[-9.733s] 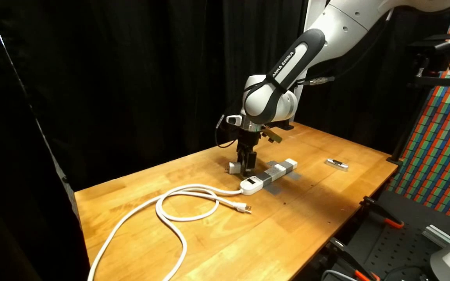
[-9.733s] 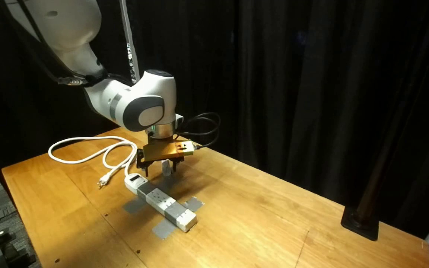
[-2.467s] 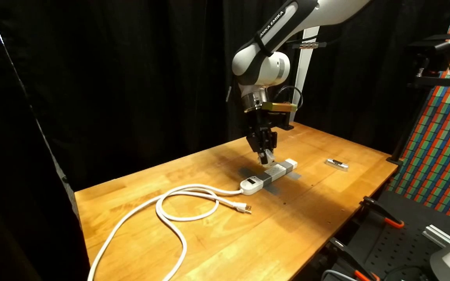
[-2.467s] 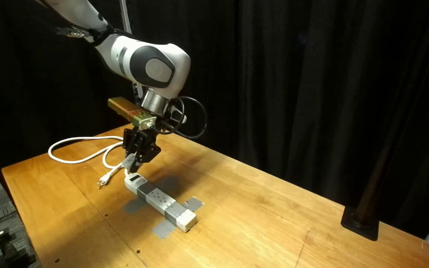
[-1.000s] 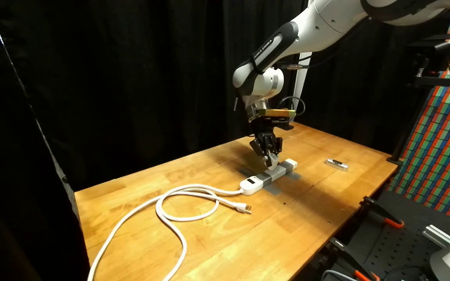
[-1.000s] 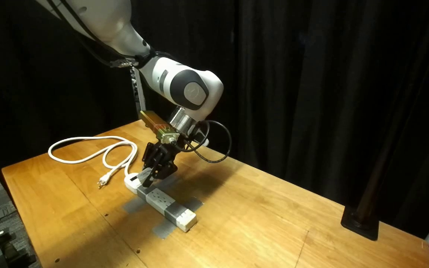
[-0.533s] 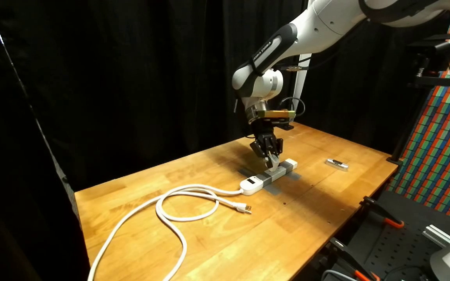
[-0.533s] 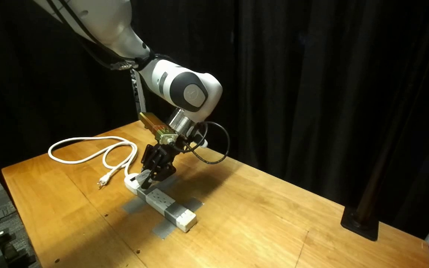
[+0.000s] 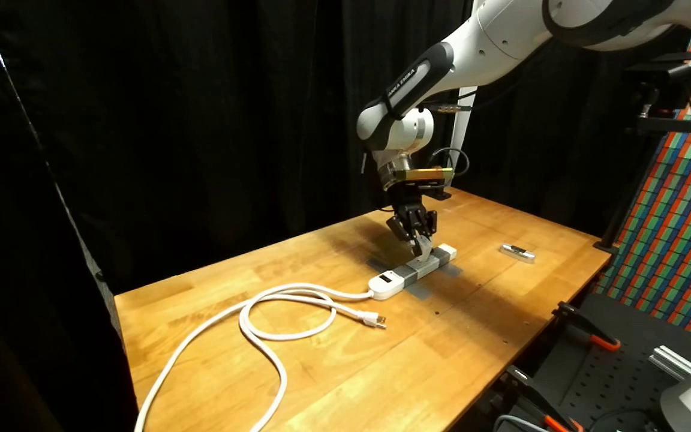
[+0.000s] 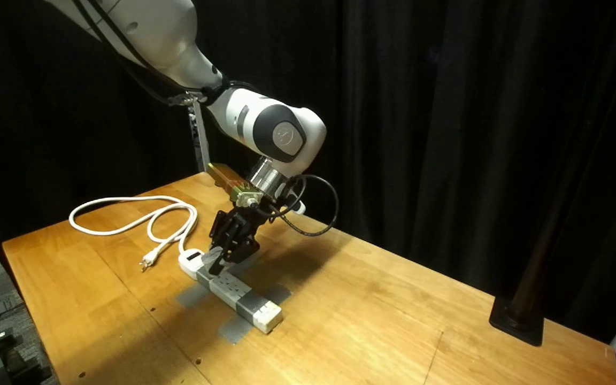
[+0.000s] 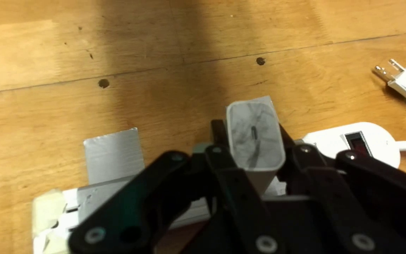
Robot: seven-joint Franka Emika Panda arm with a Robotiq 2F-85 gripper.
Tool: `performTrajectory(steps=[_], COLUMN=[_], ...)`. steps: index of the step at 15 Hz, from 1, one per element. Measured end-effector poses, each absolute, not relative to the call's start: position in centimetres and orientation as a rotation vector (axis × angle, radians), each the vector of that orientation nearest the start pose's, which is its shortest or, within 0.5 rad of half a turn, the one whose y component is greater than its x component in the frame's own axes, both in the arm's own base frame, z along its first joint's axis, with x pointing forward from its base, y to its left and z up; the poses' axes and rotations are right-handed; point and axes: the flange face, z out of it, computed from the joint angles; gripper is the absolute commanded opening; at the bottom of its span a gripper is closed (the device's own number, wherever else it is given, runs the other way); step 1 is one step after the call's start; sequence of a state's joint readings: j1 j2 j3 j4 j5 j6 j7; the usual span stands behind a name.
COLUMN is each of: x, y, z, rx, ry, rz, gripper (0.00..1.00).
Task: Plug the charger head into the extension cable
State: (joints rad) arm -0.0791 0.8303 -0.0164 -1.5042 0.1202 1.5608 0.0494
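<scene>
The white charger head (image 11: pixel 256 137) is pinched between the black fingers (image 11: pixel 219 132) of my gripper (image 11: pixel 252 135) in the wrist view, its small port facing the camera. Below it lies the extension cable (image 11: pixel 351 141), a white strip with grey tape across it. In both exterior views the charger head (image 9: pixel 425 247) is tilted, its lower end right over or against the strip's top, near the sockets (image 10: pixel 231 285). My gripper (image 10: pixel 216 261) leans over the strip from the curtain side. The charger's prongs are hidden, so whether they touch or enter a socket I cannot tell.
The strip's white cord (image 9: pixel 282 360) loops over the table, with its own plug (image 9: pixel 372 318) lying loose near the switch end. Grey tape (image 11: pixel 115 155) fixes the strip to the wood. A small silver-and-dark object (image 9: pixel 517 253) and a black post base (image 10: pixel 516 323) also stand on the table.
Since the oldest frames, the gripper has shut on the charger head, turned, and carried it from the table to the strip. Over the last half second it has shifted slightly along the strip.
</scene>
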Motion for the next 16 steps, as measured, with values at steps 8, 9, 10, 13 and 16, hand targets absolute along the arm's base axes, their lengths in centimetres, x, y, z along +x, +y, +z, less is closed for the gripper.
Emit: performTrajectory(steps=[8,9,10,13,16], x=[61.7,61.8,62.0,62.4,62.4], y=[-5.0,-5.0,-5.0,-5.0,-4.9], z=[12.8,12.7,12.5,12.3,12.2], rx=[-2.783,-2.782,-2.781,-2.775,-2.76], ry=[0.182,0.168,0.155,0.123,0.096], rz=[1.222,1.218,1.214,1.211,1.226], gripper=[0.13,0.13,0.13,0.13,0.13])
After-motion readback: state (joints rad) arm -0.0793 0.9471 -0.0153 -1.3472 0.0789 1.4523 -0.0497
